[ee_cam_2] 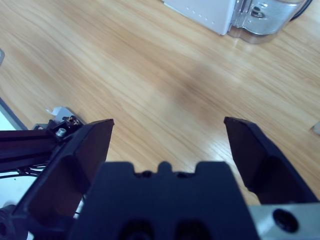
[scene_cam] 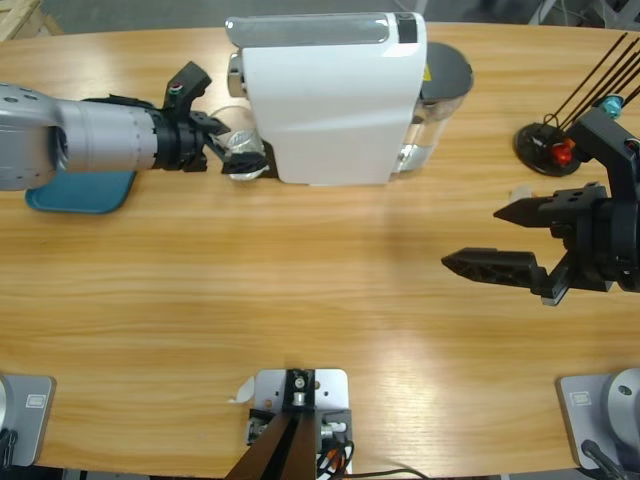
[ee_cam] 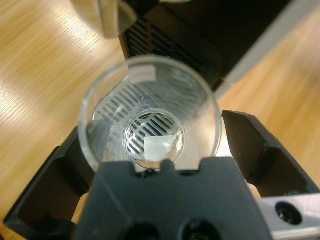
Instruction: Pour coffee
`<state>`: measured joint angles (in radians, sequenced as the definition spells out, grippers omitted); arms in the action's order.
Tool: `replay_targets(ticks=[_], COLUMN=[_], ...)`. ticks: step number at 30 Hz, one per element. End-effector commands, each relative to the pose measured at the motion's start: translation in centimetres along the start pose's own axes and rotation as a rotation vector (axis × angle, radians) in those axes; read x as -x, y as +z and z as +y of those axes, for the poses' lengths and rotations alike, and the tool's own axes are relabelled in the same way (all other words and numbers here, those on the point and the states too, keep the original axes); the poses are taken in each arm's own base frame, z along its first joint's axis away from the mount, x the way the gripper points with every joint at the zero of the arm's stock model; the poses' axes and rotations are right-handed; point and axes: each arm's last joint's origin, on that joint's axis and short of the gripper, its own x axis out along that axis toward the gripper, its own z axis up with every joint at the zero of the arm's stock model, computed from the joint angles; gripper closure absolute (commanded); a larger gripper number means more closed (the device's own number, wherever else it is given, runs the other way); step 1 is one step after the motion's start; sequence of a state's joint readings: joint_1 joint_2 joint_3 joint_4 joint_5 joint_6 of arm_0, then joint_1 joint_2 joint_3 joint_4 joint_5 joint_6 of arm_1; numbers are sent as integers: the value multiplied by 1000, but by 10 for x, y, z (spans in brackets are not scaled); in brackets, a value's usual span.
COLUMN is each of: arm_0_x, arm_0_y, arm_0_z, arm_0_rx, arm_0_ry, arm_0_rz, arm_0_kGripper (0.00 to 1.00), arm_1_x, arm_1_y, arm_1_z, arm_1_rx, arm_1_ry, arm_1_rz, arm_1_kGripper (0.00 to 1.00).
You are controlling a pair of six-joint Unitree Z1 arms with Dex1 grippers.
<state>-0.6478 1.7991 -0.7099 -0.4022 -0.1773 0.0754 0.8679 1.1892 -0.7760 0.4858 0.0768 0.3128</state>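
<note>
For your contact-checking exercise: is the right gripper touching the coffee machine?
Apart. The high view shows the right gripper open over bare table, with wood between it and the coffee machine.

Left arm (scene_cam: 70,140): silver-grey cylindrical forearm, black wrist. Right gripper (scene_cam: 510,240): black pointed jaws, silver screw plate.
</note>
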Motion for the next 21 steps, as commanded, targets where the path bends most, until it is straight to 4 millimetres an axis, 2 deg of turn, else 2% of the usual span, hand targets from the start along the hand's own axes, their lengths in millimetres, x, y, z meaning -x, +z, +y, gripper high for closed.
replay_targets(ticks=[1,5,16,21], arm_0_x=[20,18,5,-11], arm_0_y=[-9,-10,-11,-1], arm_0_z=[3,10,12,16], arm_0_rx=[13,30,39,35], arm_0_ry=[48,71,44,42], arm_0_rz=[45,51,74,74], arm_0_kGripper=[4,4,0,0], arm_1_x=[-2,0,5,8], arm_1_y=[-10,-11,-14,-15], arm_1_z=[-4,-4,-4,-4], arm_1_rx=[6,6,9,12], arm_1_ry=[9,12,25,30], arm_1_rz=[15,6,-9,-18], arm_1_kGripper=[4,4,4,4])
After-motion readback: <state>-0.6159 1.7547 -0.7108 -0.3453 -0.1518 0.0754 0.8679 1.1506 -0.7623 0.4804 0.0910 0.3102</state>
